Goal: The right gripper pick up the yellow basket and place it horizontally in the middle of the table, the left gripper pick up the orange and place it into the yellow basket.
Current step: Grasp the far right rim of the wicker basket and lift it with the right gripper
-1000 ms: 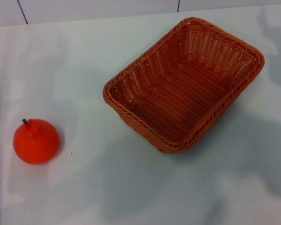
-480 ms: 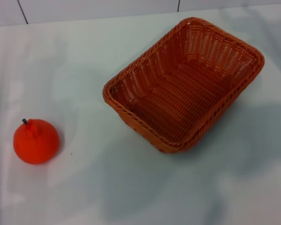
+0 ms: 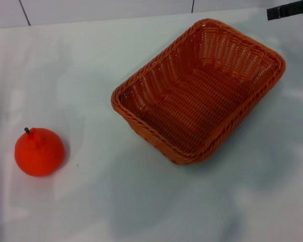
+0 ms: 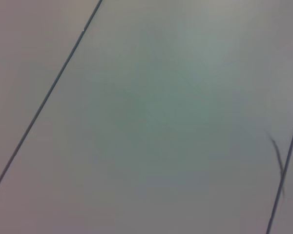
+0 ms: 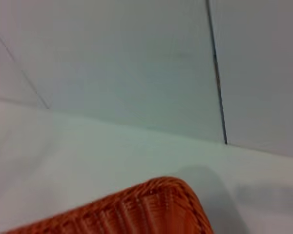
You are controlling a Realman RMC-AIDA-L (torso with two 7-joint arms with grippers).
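The basket (image 3: 199, 91), an orange-brown woven wicker rectangle, lies empty and turned diagonally on the white table (image 3: 141, 201), right of centre. The orange (image 3: 39, 152), round with a short dark stem, sits on the table at the near left, well apart from the basket. A black piece of the right gripper (image 3: 289, 9) enters at the top right edge of the head view, above and beyond the basket's far corner; the rest of it is cut off by the edge. The right wrist view shows one basket corner (image 5: 151, 207) below. The left gripper is out of view.
A white tiled wall (image 3: 106, 9) with dark seams runs behind the table's far edge. The left wrist view shows only pale panels with dark seams (image 4: 44, 100). Soft arm shadows fall on the table around the basket.
The black tip of the right gripper has come into the head view at the top right. The shadows on the right of the table have shifted. Basket and orange have not moved.
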